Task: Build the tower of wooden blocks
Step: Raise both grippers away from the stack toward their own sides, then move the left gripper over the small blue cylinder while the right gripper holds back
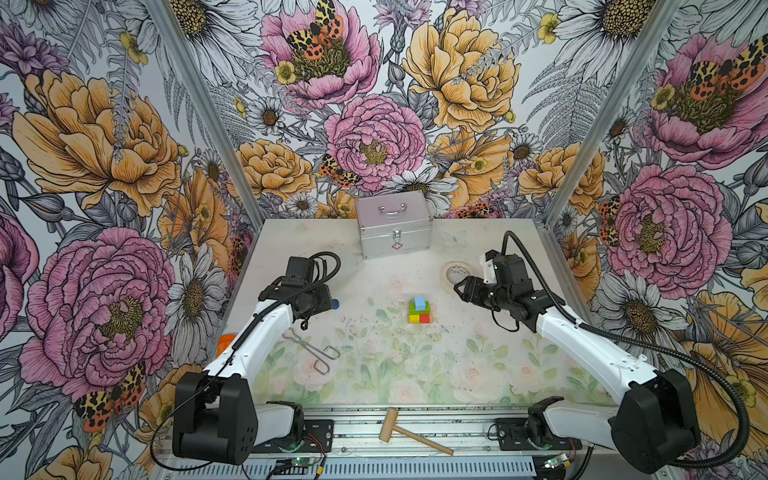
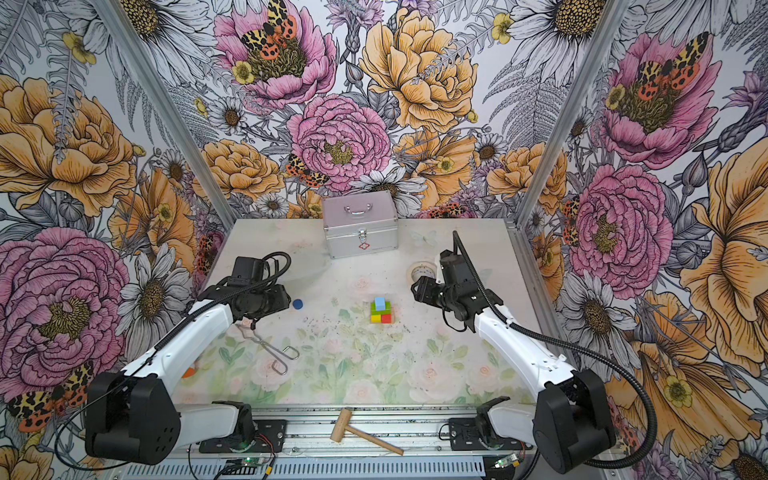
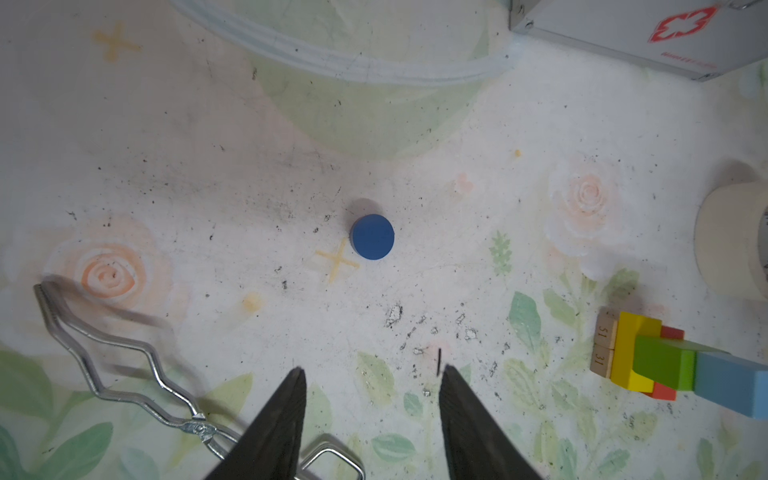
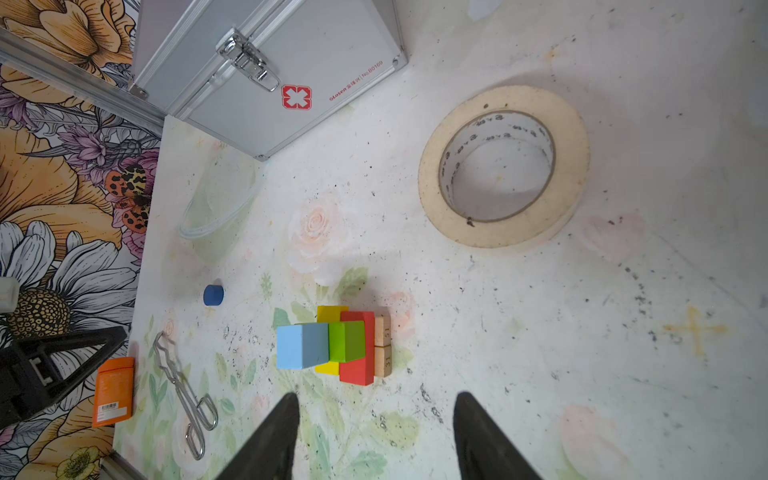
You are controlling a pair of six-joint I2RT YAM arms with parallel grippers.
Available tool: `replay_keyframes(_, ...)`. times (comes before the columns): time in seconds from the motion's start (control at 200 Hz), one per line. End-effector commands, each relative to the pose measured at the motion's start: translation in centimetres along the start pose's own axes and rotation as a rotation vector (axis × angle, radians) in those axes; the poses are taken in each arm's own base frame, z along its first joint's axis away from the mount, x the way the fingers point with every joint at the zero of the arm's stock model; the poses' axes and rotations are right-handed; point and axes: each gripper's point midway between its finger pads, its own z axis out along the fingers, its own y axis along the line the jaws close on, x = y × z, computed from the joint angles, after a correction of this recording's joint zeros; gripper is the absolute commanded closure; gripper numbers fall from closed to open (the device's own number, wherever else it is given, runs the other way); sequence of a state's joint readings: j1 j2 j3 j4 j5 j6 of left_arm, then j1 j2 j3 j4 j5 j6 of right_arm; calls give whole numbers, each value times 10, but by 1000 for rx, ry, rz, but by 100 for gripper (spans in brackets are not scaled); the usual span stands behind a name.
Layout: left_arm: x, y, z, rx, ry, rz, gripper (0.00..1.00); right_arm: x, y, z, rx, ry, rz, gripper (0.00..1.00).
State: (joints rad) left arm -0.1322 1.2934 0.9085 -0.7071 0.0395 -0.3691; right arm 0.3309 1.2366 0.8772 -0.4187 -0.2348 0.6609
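Tower (image 1: 415,311) mid-table is built up to light blue cube (image 1: 419,301), lacking only its cap. Dark blue cylinder (image 2: 297,304) sits left of it, well apart, just ahead of left gripper (image 3: 372,369), jaws spread & empty; right gripper (image 4: 377,394), by tape roll (image 4: 428,183), likewise spread, empty. Next, prob.: left pinches cylinder, sets it on cube w/o nudging stack.

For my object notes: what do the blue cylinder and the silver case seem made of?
Blue cylinder: probably painted wood, matte even colour, though no grain shows. Silver case: likely aluminium, brushed panels with a shiny latch.
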Motion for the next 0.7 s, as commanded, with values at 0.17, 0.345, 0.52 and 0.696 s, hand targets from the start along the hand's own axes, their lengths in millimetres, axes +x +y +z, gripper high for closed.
replay_keyframes(0.17, -3, 7, 27, -48, 57, 5, 40, -3, -9, -4, 16, -22, 0, 37)
replay_keyframes(0.345, -10, 5, 46, -59, 100, 18, 37, -5, -14, -7, 21, -33, 11, 37)
replay_keyframes(0.52, -18, 0, 62, -60, 130, 25, 36, -5, -18, -11, 20, -40, 25, 37)
replay_keyframes(0.696, -19, -4, 79, -73, 162, 38, 37, -4, -23, -17, 30, -54, 32, 37)
